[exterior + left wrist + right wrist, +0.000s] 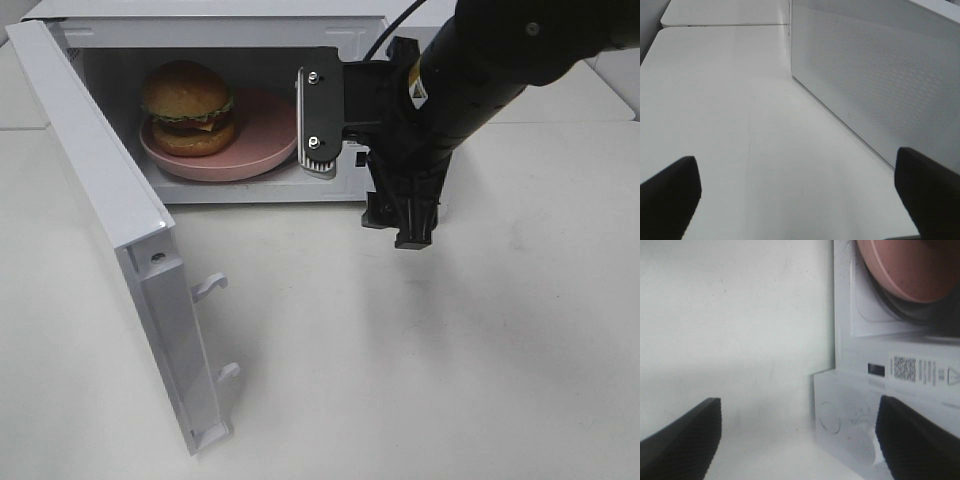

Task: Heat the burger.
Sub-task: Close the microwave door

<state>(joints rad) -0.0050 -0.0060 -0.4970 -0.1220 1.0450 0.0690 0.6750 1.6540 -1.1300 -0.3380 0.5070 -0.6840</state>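
Microwave door stands swung open. Burger sits on pink plate inside the cavity, toward its left. Right gripper hangs at the cavity's right front edge, near the plate, jaws wide, nothing between them. Left gripper is low over the table, beside a perforated white microwave panel, jaws wide, empty.

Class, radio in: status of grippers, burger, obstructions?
Left gripper open, empty. Right gripper open, empty, at microwave mouth. Burger on pink plate inside. Door open, right gripper in its swing.
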